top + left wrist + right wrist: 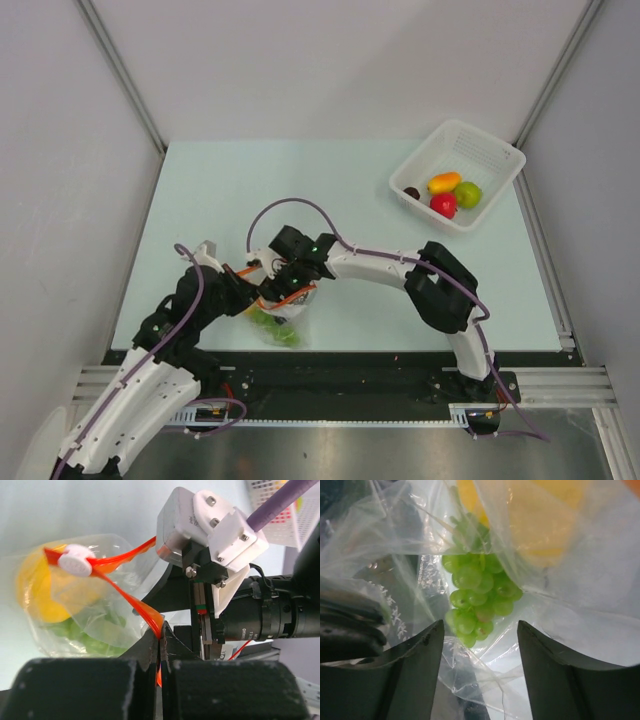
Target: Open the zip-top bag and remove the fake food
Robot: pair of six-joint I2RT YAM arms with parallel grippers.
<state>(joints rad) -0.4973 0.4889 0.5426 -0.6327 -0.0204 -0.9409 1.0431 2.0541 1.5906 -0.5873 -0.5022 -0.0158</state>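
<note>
Overhead, the left hand (247, 291) and right hand (480, 632) are seen meeting close to the near edge of the table (220, 190). The zip-top bag (283, 322) is found between and just beneath them, by that edge. Broad bare table is left beyond both hands and to their right, up to the walls (60, 150). Far to the right of the right hand, in the back corner, a white mesh basket (490, 150) is set.

The left hand's jaws are pressed together on the bag's orange-red zip strip (127, 601), and a white slider (77, 563) is seen farther along the strip. The right hand's fingers are held apart with crinkled clear plastic across the gap; nothing is seen pinched.

Inside the bag, a bunch of green grapes (477, 595) is seen straight ahead of the right hand, with a yellow pear (545, 525) beyond it. In the basket are held a red apple (443, 205), a green round fruit (468, 194), an orange-yellow oval fruit (444, 182) and a small dark item (411, 192) that cannot be identified.
</note>
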